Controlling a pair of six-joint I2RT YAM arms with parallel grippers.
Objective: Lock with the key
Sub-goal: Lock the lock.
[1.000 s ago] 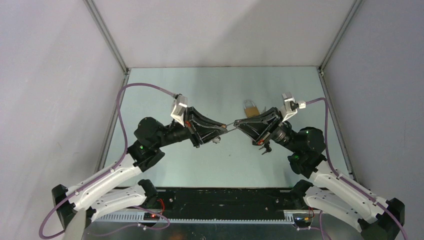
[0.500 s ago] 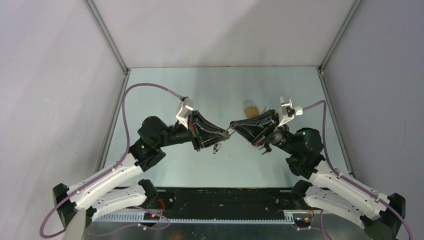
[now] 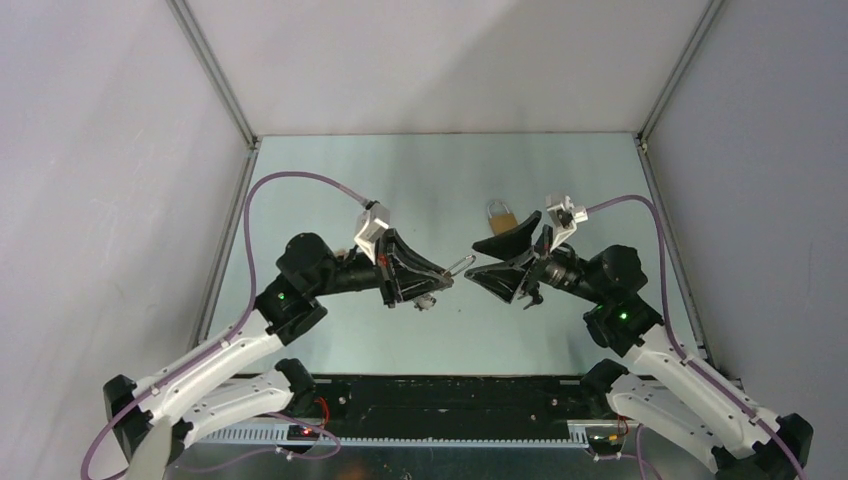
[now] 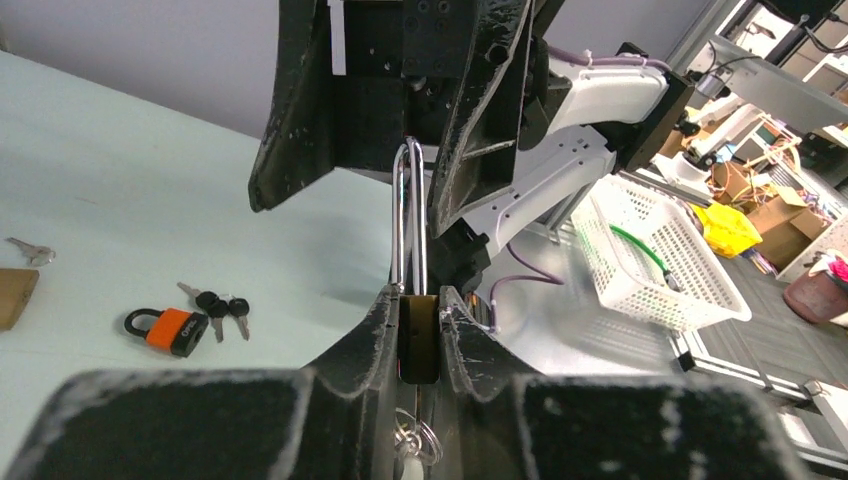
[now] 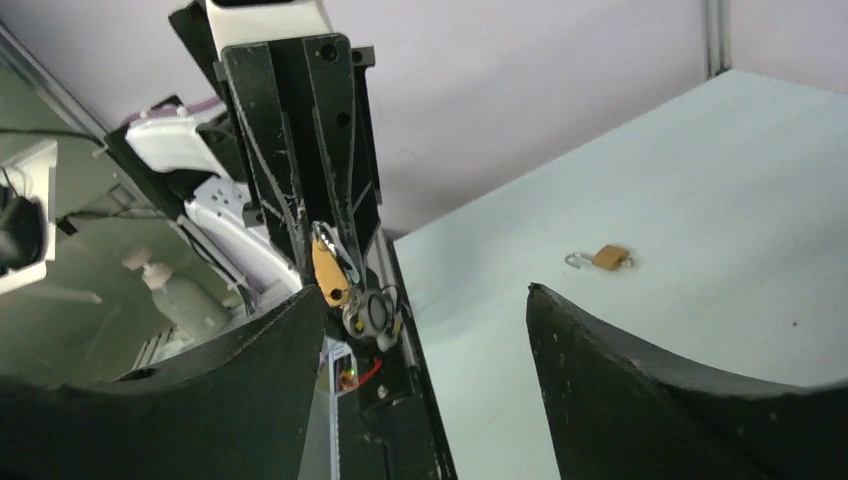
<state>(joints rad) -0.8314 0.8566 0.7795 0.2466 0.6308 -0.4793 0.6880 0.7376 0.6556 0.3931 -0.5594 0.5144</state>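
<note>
My left gripper (image 3: pixel 445 272) is shut on a brass padlock (image 4: pixel 418 335), whose body is pinched between the fingers. Its steel shackle (image 4: pixel 408 215) sticks out toward my right gripper (image 3: pixel 472 262). A key ring (image 4: pixel 415 440) hangs below the padlock body, and I cannot see the key's blade. In the left wrist view the shackle tip lies between the right gripper's spread fingers (image 4: pixel 300 100), which do not touch it. The right gripper (image 5: pixel 422 290) stands open with nothing in it. In the right wrist view the left gripper (image 5: pixel 300 150) faces it with the ring (image 5: pixel 375 312) dangling.
A second brass padlock (image 3: pixel 502 214) with its shackle open lies on the table behind the right gripper, another brass padlock (image 5: pixel 605 257) showing in the right wrist view. An orange padlock (image 4: pixel 165 330) with black-headed keys (image 4: pixel 215 300) lies on the table, and a loose key (image 4: pixel 30 250) lies farther off.
My right gripper was shut at the shackle's tip; it has opened wide and let go. The left gripper has moved slightly down, still holding the padlock.
</note>
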